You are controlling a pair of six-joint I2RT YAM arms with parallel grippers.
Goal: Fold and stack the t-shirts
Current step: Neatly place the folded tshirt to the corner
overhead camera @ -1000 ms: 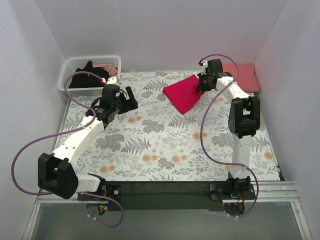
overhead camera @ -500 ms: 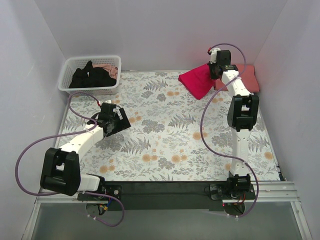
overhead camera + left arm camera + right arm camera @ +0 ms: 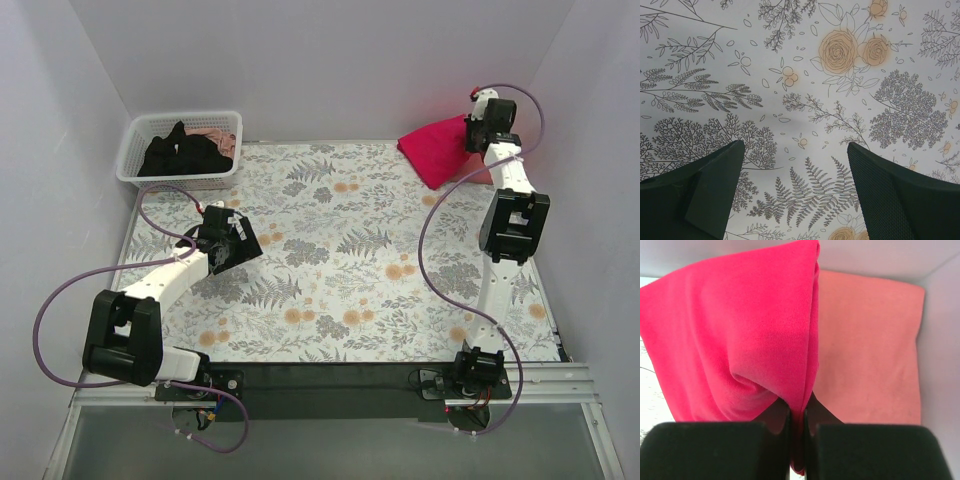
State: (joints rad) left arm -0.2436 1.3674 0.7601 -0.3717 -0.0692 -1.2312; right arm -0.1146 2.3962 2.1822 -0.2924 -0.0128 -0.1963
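Crimson shirt (image 3: 435,148) folded, hanging from the right hand (image 3: 478,135), whose fingers are clamped together on its edge, at the far corner opposite the basket (image 3: 135,150). Salmon shirt (image 3: 865,350) lies flat in that same corner, well apart from the basket. Black shirt (image 3: 185,152) is bunched inside the basket. Left hand (image 3: 235,245) has fingers spread apart over the floral cloth (image 3: 340,260), near the basket's front.

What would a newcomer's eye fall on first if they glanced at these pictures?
The vivid crimson t-shirt hangs from the shut right end effector at the far right corner, beside the flat salmon-pink t-shirt. Next, the white basket at the far left holds a black t-shirt, while the left end effector hovers open over the floral cloth.
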